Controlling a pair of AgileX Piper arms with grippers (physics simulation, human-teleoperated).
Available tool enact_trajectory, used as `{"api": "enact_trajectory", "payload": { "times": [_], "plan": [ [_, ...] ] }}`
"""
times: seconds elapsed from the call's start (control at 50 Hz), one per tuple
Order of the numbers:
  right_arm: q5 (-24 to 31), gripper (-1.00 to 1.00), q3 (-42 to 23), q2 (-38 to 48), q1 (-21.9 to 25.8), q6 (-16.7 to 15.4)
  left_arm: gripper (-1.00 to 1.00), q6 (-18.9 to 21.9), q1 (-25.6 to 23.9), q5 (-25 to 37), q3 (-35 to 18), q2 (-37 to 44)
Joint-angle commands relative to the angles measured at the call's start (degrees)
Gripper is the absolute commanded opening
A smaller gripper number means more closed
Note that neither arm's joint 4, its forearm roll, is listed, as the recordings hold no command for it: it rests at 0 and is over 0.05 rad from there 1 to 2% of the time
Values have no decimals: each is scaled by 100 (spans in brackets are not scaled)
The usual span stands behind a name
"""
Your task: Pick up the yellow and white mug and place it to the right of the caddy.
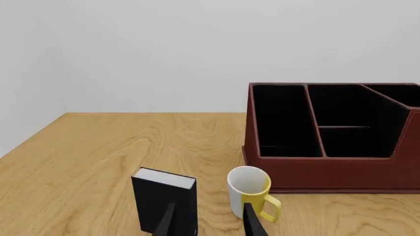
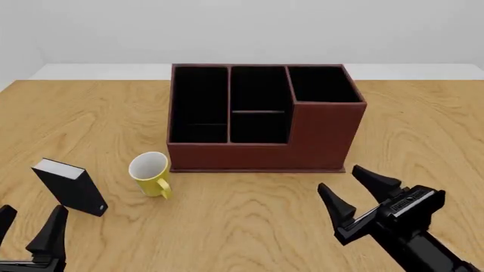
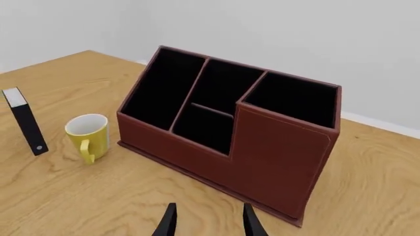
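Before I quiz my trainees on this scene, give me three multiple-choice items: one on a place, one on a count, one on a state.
1. Seen from the front, where does the yellow and white mug stand?
A. inside the caddy
B. on the table by the caddy's front left corner
C. to the right of the caddy

2. How many black-lined sections does the caddy show?
A. two
B. six
C. four

3. What is the right pincer doing?
A. open, holding nothing
B. shut on the mug
C. shut on the black block

Key:
1 B: the mug sits upright between the caddy and the black block.
2 C: a divider splits the middle bay.
3 A: its fingers are spread over bare table.
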Motion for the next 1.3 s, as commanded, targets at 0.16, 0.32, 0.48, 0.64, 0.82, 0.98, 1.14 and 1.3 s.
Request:
{"api": "enact_trajectory", "payload": {
  "times": [0.16, 0.32, 0.48, 0.64, 0.82, 0.98, 1.14, 1.3],
  "plan": [
    [-985, 100, -432, 1521, 494, 42, 100, 1, -2, 0, 0, 0],
    [-1153, 100, -639, 1985, 665, 14, 100, 4, 0, 0, 0, 0],
    [-1180, 100, -879, 2302, 867, -4, 100, 0, -6, -270, 30, 242],
    [-1242, 100, -1026, 2485, 953, -5, 100, 2, -4, -263, 30, 237],
    [-1336, 100, -1208, 2859, 1155, -31, 100, 1, -6, -176, 27, 151],
    [-1430, 100, -1419, 3201, 1295, -44, 100, 0, -5, -300, 30, 272],
    [-1309, 100, -1692, 3359, 1401, -174, 100, 1, -5, 18, -12, -10],
    [-1166, 100, -1962, 3484, 1493, -211, 100, 0, -6, -134, 28, 108]
  ]
}}
